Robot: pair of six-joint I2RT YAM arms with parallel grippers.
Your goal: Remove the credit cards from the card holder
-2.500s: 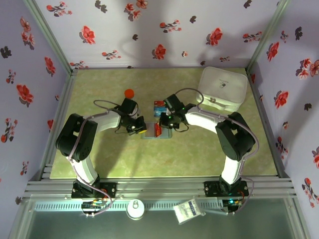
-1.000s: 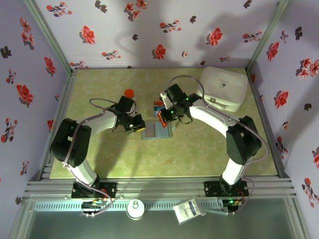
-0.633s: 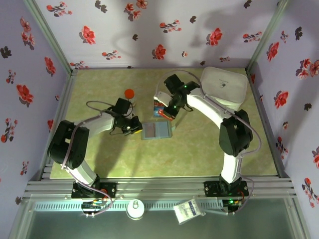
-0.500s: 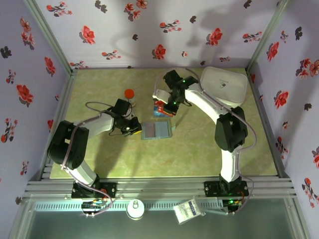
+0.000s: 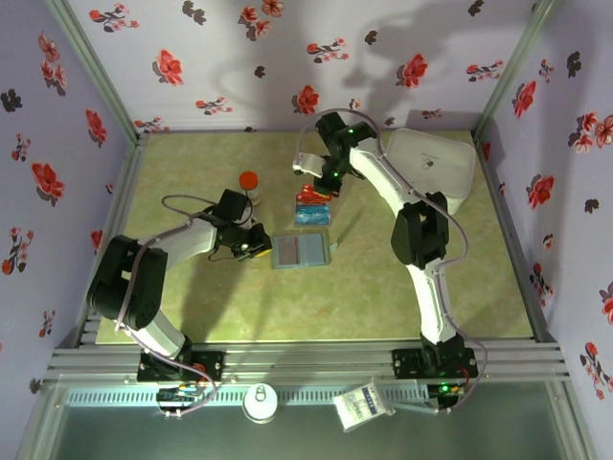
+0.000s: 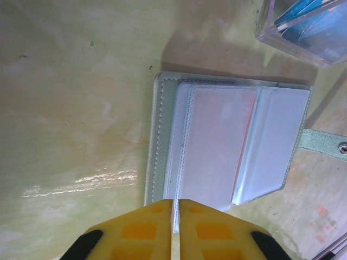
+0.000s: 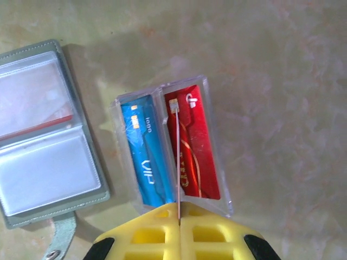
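The right tool (image 7: 179, 212) has its yellow pads pressed together on a thin card (image 7: 176, 157), seen edge-on. This card hangs over a red card (image 7: 199, 146) that lies flat in a clear box (image 7: 183, 84), next to a blue card (image 7: 143, 157). Just beside the box, the grey-green card holder (image 7: 43, 135) lies open on the counter (image 7: 271, 81), clear sleeves facing up. The left tool (image 6: 174, 203) is also closed, at the holder's edge. I cannot tell whether it pinches a sleeve.

card holder (image 5: 301, 250) mid-table | cards (image 7: 145, 157) in box (image 7: 225, 205) just behind it | bottle (image 5: 249, 182) left of box | container (image 5: 431, 168) back-right
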